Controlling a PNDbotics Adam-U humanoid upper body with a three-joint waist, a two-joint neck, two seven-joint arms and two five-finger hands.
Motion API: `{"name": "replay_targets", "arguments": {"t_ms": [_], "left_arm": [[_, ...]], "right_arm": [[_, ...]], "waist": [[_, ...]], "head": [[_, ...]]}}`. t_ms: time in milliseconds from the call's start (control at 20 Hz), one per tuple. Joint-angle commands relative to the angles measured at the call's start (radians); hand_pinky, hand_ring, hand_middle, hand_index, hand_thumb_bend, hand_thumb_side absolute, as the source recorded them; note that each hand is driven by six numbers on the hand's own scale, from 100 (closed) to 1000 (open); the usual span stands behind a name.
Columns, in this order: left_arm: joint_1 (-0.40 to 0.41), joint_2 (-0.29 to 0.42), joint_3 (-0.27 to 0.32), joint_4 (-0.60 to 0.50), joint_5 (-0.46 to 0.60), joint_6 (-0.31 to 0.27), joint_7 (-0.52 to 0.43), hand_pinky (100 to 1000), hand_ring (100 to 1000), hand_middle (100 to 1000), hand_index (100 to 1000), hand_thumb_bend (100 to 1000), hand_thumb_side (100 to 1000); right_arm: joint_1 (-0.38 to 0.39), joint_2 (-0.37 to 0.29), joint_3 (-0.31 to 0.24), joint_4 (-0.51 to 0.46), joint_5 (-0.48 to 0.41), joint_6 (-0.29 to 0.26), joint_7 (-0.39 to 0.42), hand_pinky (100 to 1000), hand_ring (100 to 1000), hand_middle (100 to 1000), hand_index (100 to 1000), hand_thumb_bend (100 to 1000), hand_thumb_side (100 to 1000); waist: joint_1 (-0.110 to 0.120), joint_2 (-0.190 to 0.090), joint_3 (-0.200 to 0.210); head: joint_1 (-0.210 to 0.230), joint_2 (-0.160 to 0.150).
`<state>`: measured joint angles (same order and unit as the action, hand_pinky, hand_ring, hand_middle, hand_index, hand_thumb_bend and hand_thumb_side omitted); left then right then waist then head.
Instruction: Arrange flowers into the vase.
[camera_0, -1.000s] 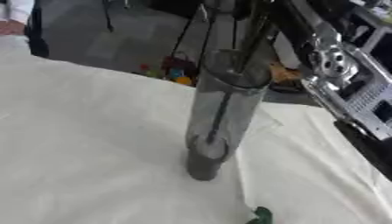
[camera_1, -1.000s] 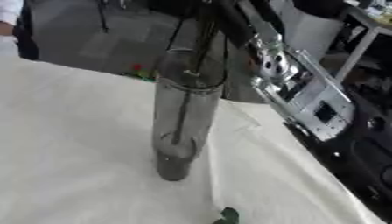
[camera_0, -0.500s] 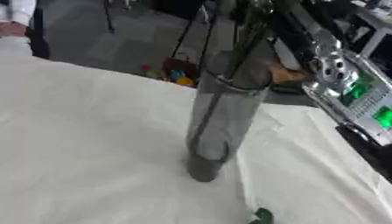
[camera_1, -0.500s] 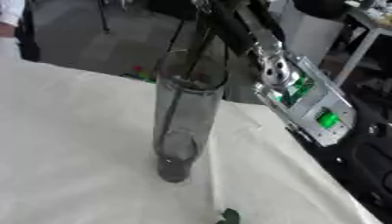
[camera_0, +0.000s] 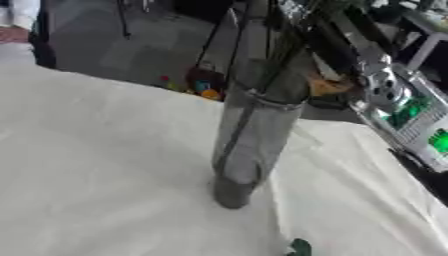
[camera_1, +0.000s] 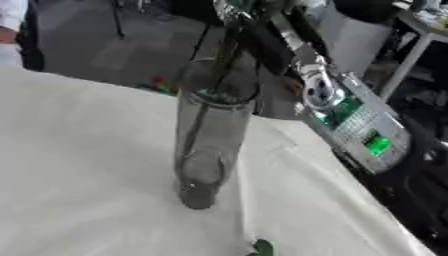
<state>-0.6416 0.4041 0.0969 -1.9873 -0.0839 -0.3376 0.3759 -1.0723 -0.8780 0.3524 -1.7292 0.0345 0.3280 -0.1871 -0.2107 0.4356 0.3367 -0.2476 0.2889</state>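
**Right eye view: our right arm over a glass vase**

We see a tall clear vase (camera_1: 208, 145) standing upright near the middle of the table (camera_1: 79, 165), which is covered in white cloth. A dark stem (camera_1: 210, 95) runs down inside the vase. Our right arm (camera_1: 341, 107) comes in from four o'clock, reaching above the rim. The right hand (camera_1: 262, 42) is blurred; we cannot tell whether its fingers grip the stem. A green leaf (camera_1: 262, 247) lies at six o'clock.
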Motion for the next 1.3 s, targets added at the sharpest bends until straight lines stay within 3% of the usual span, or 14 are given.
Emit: {"name": "replay_targets", "arguments": {"t_ms": [50, 300, 400, 500, 850, 1300], "left_arm": [[-0.008, 0.008, 0.008, -0.013, 0.002, 0.000, 0.003, 798, 876, 865, 945, 100, 1000], [-0.005, 0.008, 0.008, -0.013, 0.003, 0.001, 0.003, 798, 877, 865, 946, 100, 1000], [-0.004, 0.008, 0.008, -0.013, 0.003, 0.002, 0.002, 798, 877, 865, 946, 100, 1000], [-0.004, 0.008, 0.008, -0.013, 0.003, 0.002, 0.002, 798, 877, 865, 946, 100, 1000], [0.000, 0.015, 0.007, -0.013, 0.002, 0.004, 0.000, 798, 877, 866, 946, 100, 1000], [0.005, 0.026, 0.006, -0.013, -0.001, 0.009, -0.003, 799, 877, 866, 946, 100, 1000]], "right_arm": [[-0.010, -0.042, -0.015, -0.016, 0.031, -0.008, 0.020, 800, 695, 600, 615, 100, 1000], [-0.013, -0.043, -0.014, -0.023, 0.060, -0.015, 0.052, 807, 703, 607, 623, 100, 1000], [-0.016, -0.042, -0.016, -0.023, 0.061, -0.010, 0.055, 805, 701, 601, 513, 100, 1000], [-0.019, -0.042, -0.015, -0.019, 0.058, 0.003, 0.059, 809, 711, 610, 471, 100, 1000], [-0.033, -0.042, -0.018, -0.003, 0.038, 0.040, 0.104, 804, 709, 606, 400, 100, 1000], [-0.058, -0.036, -0.014, 0.009, -0.097, 0.157, 0.156, 786, 691, 570, 239, 100, 1000]], "waist": [[0.018, -0.025, -0.002], [0.021, -0.026, -0.004], [0.022, -0.027, -0.005], [0.022, -0.029, -0.007], [0.017, -0.037, -0.013], [0.007, -0.047, -0.020]], "head": [[0.002, -0.011], [-0.002, -0.012], [-0.004, -0.013], [-0.005, -0.012], [-0.005, -0.005], [-0.001, 0.015]]}}
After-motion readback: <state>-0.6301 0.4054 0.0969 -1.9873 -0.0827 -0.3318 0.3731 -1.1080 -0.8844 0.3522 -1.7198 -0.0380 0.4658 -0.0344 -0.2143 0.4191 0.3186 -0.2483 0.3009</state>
